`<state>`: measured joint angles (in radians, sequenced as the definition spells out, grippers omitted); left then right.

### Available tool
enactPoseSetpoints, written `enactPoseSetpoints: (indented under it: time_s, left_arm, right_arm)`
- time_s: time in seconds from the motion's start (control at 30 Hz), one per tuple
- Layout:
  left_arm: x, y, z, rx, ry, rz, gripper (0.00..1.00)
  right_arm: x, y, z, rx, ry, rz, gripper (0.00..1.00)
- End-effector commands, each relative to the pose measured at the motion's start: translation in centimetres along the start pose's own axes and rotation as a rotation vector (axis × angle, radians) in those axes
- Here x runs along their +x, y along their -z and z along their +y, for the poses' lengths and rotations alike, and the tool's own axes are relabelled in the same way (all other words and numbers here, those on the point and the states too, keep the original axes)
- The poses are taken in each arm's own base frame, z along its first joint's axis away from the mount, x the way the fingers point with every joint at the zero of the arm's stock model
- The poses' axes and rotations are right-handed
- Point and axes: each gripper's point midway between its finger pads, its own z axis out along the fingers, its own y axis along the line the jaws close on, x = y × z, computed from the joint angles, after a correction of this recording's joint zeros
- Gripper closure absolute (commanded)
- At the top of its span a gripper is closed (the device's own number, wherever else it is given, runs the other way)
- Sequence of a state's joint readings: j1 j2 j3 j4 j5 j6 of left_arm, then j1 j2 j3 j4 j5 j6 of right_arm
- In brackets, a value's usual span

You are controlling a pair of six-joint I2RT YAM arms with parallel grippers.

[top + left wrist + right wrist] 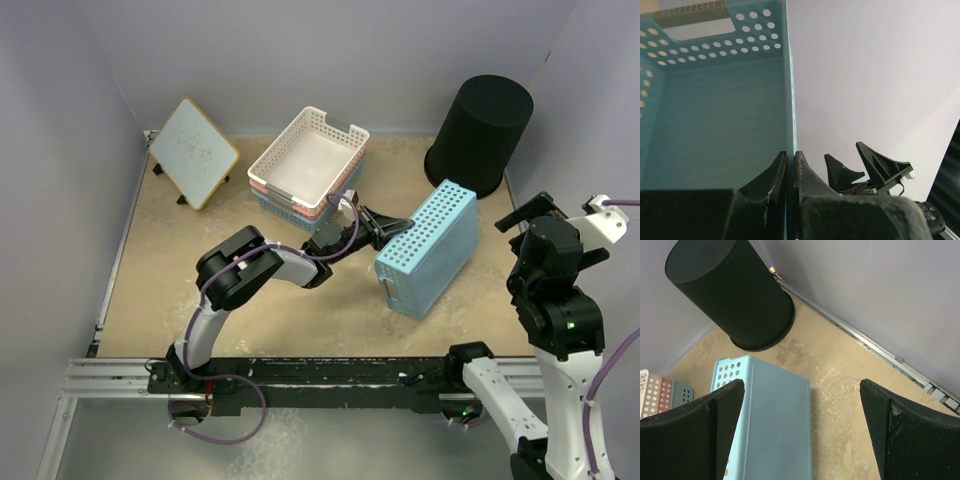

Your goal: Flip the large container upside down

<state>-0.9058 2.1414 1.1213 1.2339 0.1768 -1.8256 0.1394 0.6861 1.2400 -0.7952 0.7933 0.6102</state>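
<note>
Gripping a wall of the blue basket (pixel 430 245) with left claw (pixel 791 156), propping it on edge near the black bin (pixel 480 130) — right claw (pixel 801 385) wide, empty, facing that bin.

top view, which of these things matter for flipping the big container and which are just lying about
For the job:
- light blue basket, tipped on its side, its wall pinched by the left gripper
- right gripper, open and empty

Just lying about:
- black wastebasket, far right corner, looks to stand rim down
- stacked baskets, white on pink on blue
- small whiteboard
</note>
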Motion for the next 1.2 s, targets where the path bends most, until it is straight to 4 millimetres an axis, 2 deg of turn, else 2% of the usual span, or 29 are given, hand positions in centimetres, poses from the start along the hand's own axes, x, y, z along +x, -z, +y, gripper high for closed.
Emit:
enactPoseSetpoints:
  time_s: [0.0,0.03,0.1,0.23,0.33,0.5,0.63,0.83,0.97,1.17]
  left_arm:
    - [-0.6,0.7,-0.8,0.085,0.028,-0.022,0.99]
    - [-0.9,0.8,-0.4,0.075,0.019,-0.029,0.98]
    - [-1.4,1.0,0.6,0.036,-0.029,-0.052,0.87]
    - [-2.4,1.0,4.4,-0.171,-0.191,-0.085,0.66]
    - [-2.8,1.5,6.4,-0.317,-0.313,-0.094,0.55]
    - [-4.0,3.4,8.6,-0.580,-0.551,-0.100,0.47]
    - [-5.2,5.7,8.9,-0.748,-0.750,-0.123,0.45]
    - [-7.1,8.8,6.7,-0.950,-1.032,-0.180,0.43]
    - [-6.6,9.6,3.4,-0.908,-1.071,-0.192,0.42]
    - [-5.6,11.6,-2.5,-0.823,-1.110,-0.229,0.42]
  right_arm:
    - [-0.4,-0.3,0.6,-0.011,-0.013,-0.017,0.01]
    - [-0.4,-0.3,0.6,-0.011,-0.011,-0.015,0.01]
    - [-0.2,-0.3,0.7,-0.014,-0.009,-0.010,0.01]
    - [0.4,-0.5,1.0,-0.023,0.003,0.009,0.01]
    - [0.9,-0.8,1.5,-0.040,0.029,0.032,0.01]
    - [2.9,-1.7,3.1,-0.082,0.105,0.116,0.01]
    - [5.0,-2.7,4.7,-0.117,0.161,0.190,0.01]
    - [10.2,-3.4,7.2,-0.221,0.241,0.372,0.01]
    - [12.6,-3.4,9.0,-0.321,0.280,0.457,0.01]
    - [15.0,-2.9,11.1,-0.443,0.268,0.537,0.02]
